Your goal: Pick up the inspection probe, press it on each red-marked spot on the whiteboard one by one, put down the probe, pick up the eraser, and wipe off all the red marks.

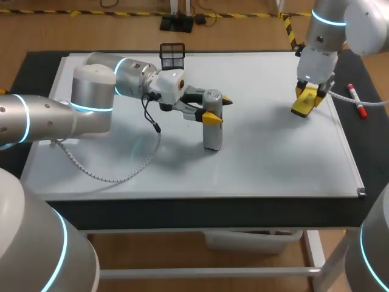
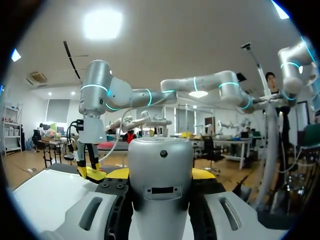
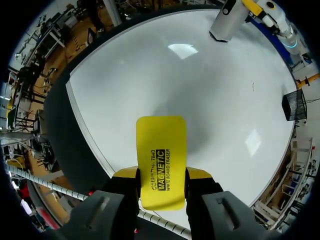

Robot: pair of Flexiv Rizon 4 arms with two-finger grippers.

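A grey cylindrical inspection probe stands upright near the middle of the whiteboard, its base at the board's surface. My left gripper is shut on its upper part. In the left wrist view the probe fills the gap between the yellow fingertips. My right gripper is shut on the yellow eraser, held low over the board's right side. In the right wrist view the eraser sticks out ahead of that gripper, over the white board. No red marks show plainly.
A red-capped marker lies on the dark table right of the board. A black mesh basket stands at the board's far edge. My left arm's cable loops over the board's left part.
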